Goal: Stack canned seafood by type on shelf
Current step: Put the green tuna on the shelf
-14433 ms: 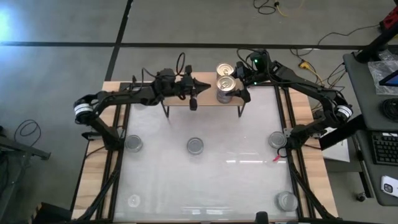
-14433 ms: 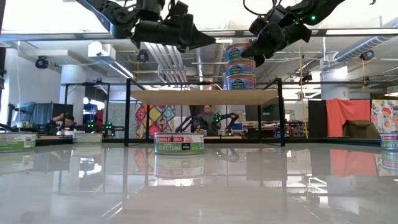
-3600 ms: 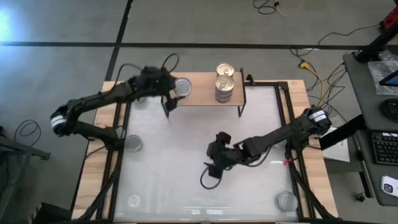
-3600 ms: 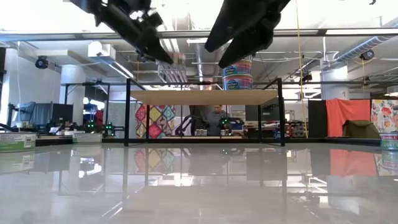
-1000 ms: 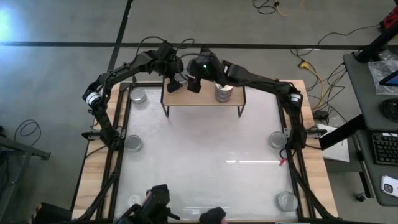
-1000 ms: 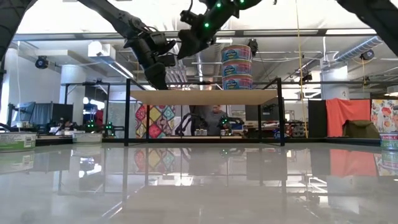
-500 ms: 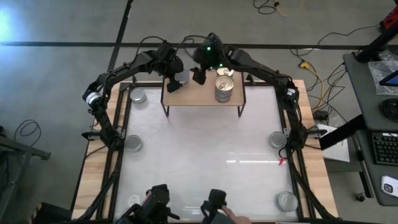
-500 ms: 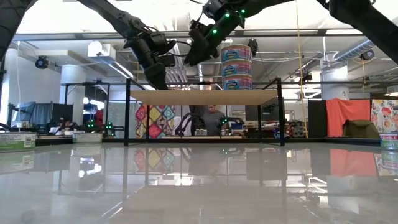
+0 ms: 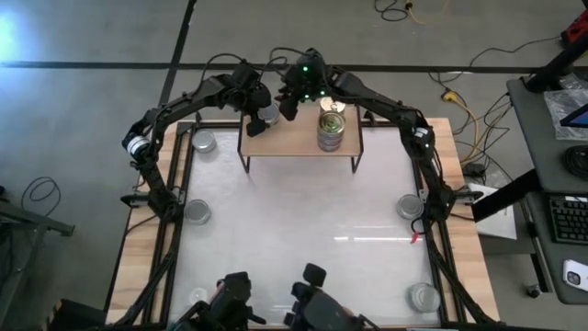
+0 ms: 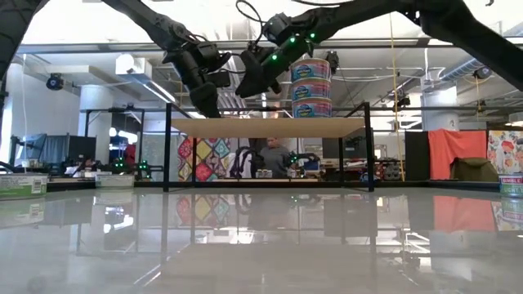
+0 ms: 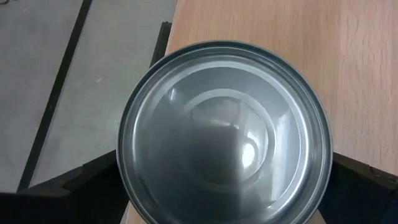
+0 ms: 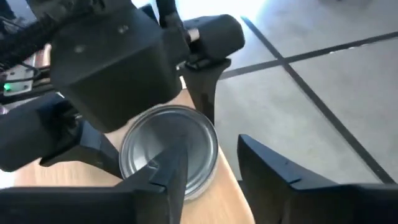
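Since about fourteen seconds ago the right gripper [image 9: 292,103] has slid off the gold-topped stack and in beside the left gripper [image 9: 255,119], while a silver-topped tin [image 9: 267,113] now sits on the left end of the shelf [image 9: 303,143]. From the left wrist that tin [image 11: 224,130] fills the view, flat on the wood close to the plank's edge, with the left fingers [image 11: 81,186] spread wide on either side and, as far as can be told, not touching its rim. In the right wrist view the same tin [image 12: 168,152] lies just past the right fingers [image 12: 171,168], which stand partly apart with nothing between them; whether they are narrowing to nudge it cannot be told.

That reads as the first grey-topped tin being placed, starting a new pile beside the stack of gold-topped tins [image 9: 332,130], which the low view shows three high [image 10: 313,86] on the shelf's right half.

Nothing here is a true container; the shelf holds only tins. On the table [image 9: 303,267] more tins wait: two at the left [image 9: 203,142] [image 9: 197,212], one faint at the near left corner [image 9: 196,297], and two at the right [image 9: 409,207] [image 9: 424,296].
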Robot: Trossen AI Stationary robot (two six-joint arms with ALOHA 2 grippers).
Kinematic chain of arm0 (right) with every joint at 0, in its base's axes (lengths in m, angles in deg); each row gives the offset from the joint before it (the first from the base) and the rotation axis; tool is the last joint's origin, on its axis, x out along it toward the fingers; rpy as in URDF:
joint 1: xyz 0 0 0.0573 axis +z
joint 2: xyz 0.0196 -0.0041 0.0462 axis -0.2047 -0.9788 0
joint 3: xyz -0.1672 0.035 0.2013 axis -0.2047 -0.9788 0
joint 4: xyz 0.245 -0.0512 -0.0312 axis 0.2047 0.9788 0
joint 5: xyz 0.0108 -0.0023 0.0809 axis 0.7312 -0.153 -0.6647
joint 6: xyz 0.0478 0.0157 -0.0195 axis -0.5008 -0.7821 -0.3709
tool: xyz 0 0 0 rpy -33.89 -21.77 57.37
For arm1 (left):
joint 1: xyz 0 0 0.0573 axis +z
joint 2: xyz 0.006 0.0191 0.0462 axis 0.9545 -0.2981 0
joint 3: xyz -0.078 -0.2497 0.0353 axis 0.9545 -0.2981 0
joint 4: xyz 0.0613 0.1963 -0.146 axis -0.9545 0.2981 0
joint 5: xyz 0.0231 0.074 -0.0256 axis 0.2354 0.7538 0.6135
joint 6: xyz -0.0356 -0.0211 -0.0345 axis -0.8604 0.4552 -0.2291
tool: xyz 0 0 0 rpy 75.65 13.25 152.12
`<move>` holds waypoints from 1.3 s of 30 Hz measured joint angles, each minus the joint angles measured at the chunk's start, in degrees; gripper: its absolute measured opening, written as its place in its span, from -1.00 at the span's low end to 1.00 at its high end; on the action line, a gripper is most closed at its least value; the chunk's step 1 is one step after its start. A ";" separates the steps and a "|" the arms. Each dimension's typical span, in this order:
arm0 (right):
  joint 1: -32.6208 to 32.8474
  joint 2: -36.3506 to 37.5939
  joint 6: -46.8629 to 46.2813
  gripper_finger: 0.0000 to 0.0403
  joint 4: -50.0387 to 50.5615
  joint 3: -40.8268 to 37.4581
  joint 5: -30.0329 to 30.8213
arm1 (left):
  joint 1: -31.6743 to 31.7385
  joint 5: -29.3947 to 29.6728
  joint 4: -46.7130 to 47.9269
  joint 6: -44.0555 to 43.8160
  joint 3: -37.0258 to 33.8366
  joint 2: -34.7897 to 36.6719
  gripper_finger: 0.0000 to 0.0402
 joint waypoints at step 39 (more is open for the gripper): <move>-0.21 -3.72 3.35 -0.91 -1.58 -1.64 -6.24 | -0.02 -4.29 -2.76 -1.05 -0.07 -0.02 0.99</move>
